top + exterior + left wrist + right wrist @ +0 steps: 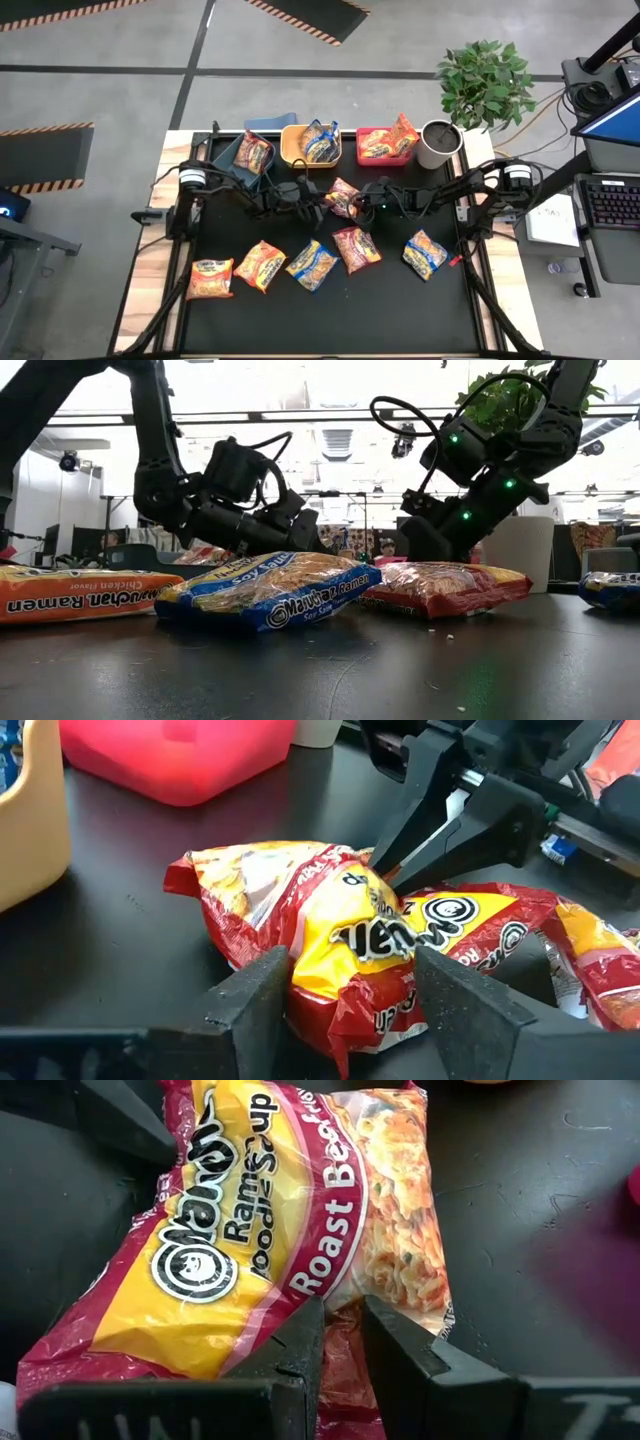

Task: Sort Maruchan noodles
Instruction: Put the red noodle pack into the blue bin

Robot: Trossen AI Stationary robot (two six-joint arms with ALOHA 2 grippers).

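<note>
We have the red-trimmed packet (343, 197) mid-table, just before the bins, caught between both arms; its long axis runs arm to arm. Our right gripper (340, 1342) pinches one edge, jaws nearly closed on it; our left gripper (345, 990) straddles the other end, jaws closed on it.

You get even, bright light from overhead, with soft shadows on the mat (330, 310). In the low view the ceiling at the top blows out white and the arms (200, 500) read as silhouettes. The mat's near strip along the bottom is blurred. Glare streaks the packet (260, 1230) wrapper in both wrist views.
</note>
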